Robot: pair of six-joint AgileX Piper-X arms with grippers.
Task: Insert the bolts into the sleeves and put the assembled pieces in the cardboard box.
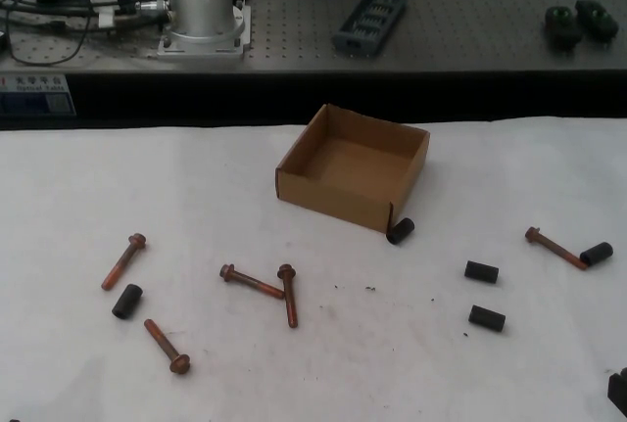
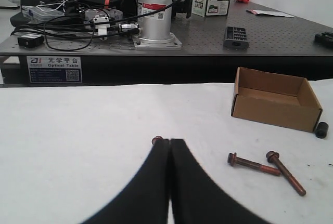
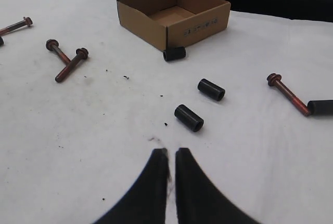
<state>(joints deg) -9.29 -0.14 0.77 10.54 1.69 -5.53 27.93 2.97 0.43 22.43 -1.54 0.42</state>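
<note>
My left gripper [image 2: 170,148] is pressed together on nothing, low over the white sheet [image 2: 78,130], with a bolt head [image 2: 157,140] just past its tips. My right gripper [image 3: 171,154] shows only a slit between its fingers and is also empty; two sleeves [image 3: 189,118] lie just ahead. The box [image 1: 333,197] sits open mid-bench, a third sleeve [image 1: 400,231] against its near corner. Loose bolts [image 1: 252,282] lie left of it.
</note>
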